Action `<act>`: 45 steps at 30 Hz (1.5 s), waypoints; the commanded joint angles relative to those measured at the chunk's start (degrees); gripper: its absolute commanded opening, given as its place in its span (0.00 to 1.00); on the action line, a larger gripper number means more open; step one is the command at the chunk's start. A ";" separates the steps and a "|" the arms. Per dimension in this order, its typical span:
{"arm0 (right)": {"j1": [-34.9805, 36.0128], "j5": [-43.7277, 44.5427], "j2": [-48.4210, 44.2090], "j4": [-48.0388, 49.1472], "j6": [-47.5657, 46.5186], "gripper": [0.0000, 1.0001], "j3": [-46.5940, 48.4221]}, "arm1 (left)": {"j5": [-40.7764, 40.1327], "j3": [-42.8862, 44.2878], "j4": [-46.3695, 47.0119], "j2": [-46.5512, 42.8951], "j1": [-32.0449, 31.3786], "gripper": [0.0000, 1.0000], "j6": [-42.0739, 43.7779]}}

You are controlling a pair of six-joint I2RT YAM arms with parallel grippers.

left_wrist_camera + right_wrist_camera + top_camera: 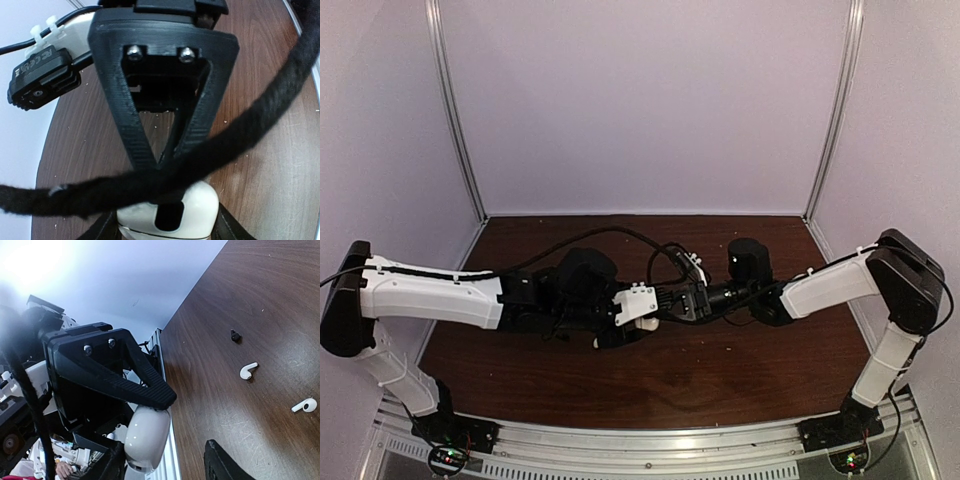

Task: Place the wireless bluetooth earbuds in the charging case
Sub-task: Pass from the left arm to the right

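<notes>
The white charging case (200, 210) sits between my left gripper's (167, 229) two black fingers, which are shut on its sides, and it is held above the table. It has a dark slot in its face. It also shows in the right wrist view (147, 437), with a left finger on top of it. My right gripper (162, 456) is open, and one ribbed finger (125, 115) reaches down to the case's top edge. Two white earbuds (248, 371) (305, 405) and a black earbud (235, 336) lie loose on the wooden table. In the top view both grippers (625, 325) (682, 300) meet mid-table.
A thick black cable (260, 130) hangs across the left wrist view in front of the case. The brown table (720, 370) has white walls behind and at both sides, and a metal rail (650, 445) along the near edge. Pale crumbs dot the wood.
</notes>
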 commanded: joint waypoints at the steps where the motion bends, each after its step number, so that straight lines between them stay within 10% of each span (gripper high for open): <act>1: 1.16 0.10 -1.19 -5.78 -4.03 0.50 2.58 | -1.07 -0.49 1.85 -0.82 -1.10 0.38 2.59; 31: 2.84 1.76 0.38 -18.98 -12.15 0.23 7.41 | -5.14 1.18 0.11 1.25 -1.96 0.39 4.69; 45: -1.87 2.87 -4.59 -9.49 -7.07 0.10 4.74 | -11.92 -2.80 4.41 -4.96 -1.85 0.74 -3.26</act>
